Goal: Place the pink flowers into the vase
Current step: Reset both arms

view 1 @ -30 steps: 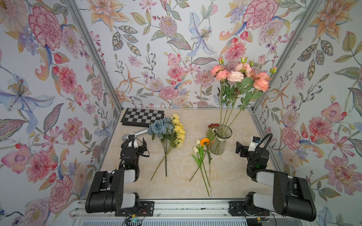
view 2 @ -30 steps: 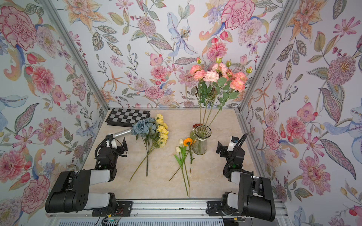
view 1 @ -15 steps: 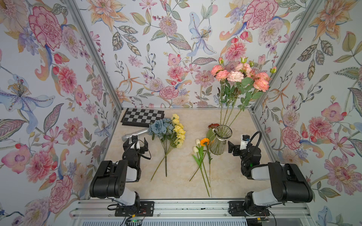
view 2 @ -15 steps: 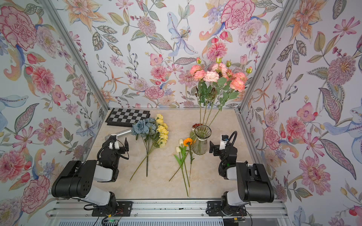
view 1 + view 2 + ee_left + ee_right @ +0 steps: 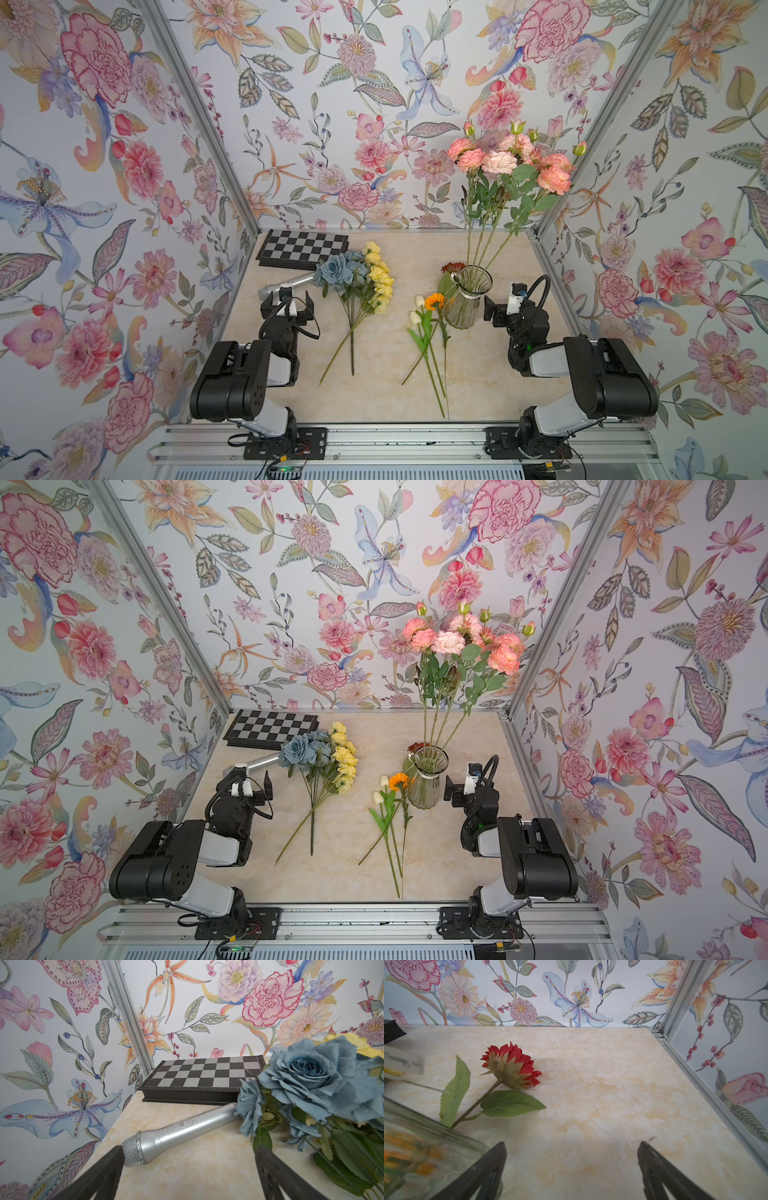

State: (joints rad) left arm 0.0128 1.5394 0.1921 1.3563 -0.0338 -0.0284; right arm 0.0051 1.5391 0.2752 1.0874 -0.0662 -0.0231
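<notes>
Pink flowers (image 5: pixel 503 162) stand in the vase (image 5: pixel 467 305), stems propped by its narrow neck; left fingers (image 5: pixel 104 1172) and right fingers (image 5: pixel 483 1171) spread, empty, apparently because placement is complete.

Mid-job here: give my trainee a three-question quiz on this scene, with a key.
1. True or false: the pink flowers stand with their stems in the vase.
2. Which lies closest to the left gripper? A) microphone B) chessboard C) red flower
3. Fill in: the left gripper and the right gripper are both ___ and empty.
Key: 1 true; 2 A; 3 open.
</notes>
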